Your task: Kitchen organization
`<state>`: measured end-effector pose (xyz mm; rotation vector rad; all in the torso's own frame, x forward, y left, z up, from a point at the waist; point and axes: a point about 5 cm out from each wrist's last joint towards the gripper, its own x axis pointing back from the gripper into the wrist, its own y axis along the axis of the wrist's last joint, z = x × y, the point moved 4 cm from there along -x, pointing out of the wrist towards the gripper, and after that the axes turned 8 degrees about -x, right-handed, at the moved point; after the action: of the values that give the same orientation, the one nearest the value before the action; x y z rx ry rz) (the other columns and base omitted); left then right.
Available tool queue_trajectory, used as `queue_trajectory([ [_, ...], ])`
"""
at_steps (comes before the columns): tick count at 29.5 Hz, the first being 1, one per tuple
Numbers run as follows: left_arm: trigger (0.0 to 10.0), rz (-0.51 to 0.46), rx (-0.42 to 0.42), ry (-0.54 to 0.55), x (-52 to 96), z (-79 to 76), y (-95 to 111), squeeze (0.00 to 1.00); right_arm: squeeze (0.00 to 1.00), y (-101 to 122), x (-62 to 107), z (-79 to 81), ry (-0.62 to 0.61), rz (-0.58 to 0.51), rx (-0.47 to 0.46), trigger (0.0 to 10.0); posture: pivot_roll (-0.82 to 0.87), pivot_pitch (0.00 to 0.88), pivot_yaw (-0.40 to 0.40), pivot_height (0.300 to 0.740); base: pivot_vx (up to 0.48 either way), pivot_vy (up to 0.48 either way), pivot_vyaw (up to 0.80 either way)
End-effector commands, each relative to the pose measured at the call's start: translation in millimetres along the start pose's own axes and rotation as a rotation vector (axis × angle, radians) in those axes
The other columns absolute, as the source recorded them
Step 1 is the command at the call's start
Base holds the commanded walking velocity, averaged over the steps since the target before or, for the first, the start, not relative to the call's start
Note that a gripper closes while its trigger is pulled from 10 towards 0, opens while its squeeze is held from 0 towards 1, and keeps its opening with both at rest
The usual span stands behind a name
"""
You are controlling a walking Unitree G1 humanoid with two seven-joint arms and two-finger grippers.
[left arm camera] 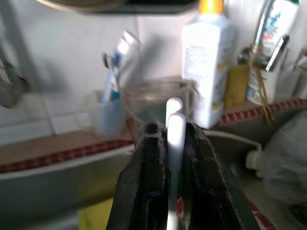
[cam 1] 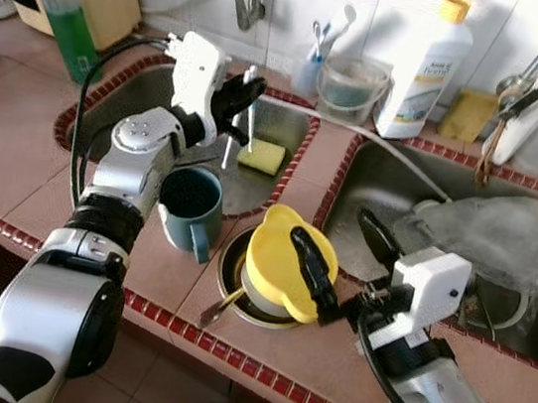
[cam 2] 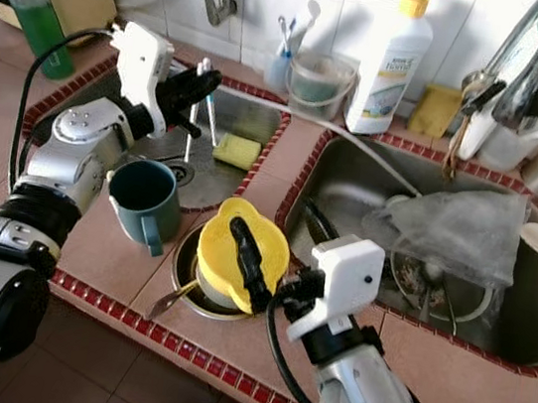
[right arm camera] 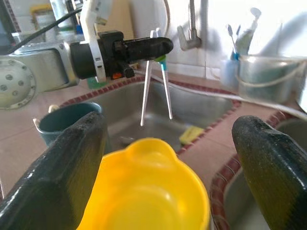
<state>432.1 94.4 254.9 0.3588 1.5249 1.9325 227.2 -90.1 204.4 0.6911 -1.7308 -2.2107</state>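
My left gripper point(cam 1: 239, 97) is held over the left sink point(cam 1: 144, 94), shut on a pair of white sticks point(cam 1: 243, 123) that hang down from its fingers point(left arm camera: 151, 158). The right wrist view shows those white sticks point(right arm camera: 156, 76) apart at their lower ends. A yellow cup point(cam 1: 270, 262) sits in a metal bowl point(cam 1: 227, 274) on the tiled counter between the two sinks. My right gripper point(cam 1: 344, 252) is open. One finger lies over the yellow cup, the other over the right sink's edge. A teal mug point(cam 1: 191, 206) stands just left of the bowl.
A yellow sponge point(cam 1: 261, 156) lies in the left sink. The right sink point(cam 1: 371, 191) holds a crumpled plastic bag point(cam 1: 494, 238). Behind stand a white bottle point(cam 1: 423, 68), a clear tub point(cam 1: 350, 88), a toothbrush cup point(cam 1: 311, 67) and a green bottle point(cam 1: 68, 28). A spoon point(cam 1: 217, 308) leans from the bowl.
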Motion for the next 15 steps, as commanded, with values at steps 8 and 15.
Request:
queue_trajectory([
  [8, 10.0, -0.018, -0.014, -0.066, -9.8, -3.3, 12.1, 0.0, 0.0, 4.2, 15.1, 5.0, -0.04, 0.029, -0.008, 10.0, -0.24, 0.274, 0.069, 0.74, 0.0, 0.0, 0.0],
  [15, 10.0, -0.017, -0.023, -0.086, -12.1, -3.3, 15.7, 0.0, 0.0, 3.5, 19.2, 6.4, -0.054, 0.041, -0.016, 10.0, -0.25, 0.282, 0.074, 0.74, 0.0, 0.0, 0.0],
])
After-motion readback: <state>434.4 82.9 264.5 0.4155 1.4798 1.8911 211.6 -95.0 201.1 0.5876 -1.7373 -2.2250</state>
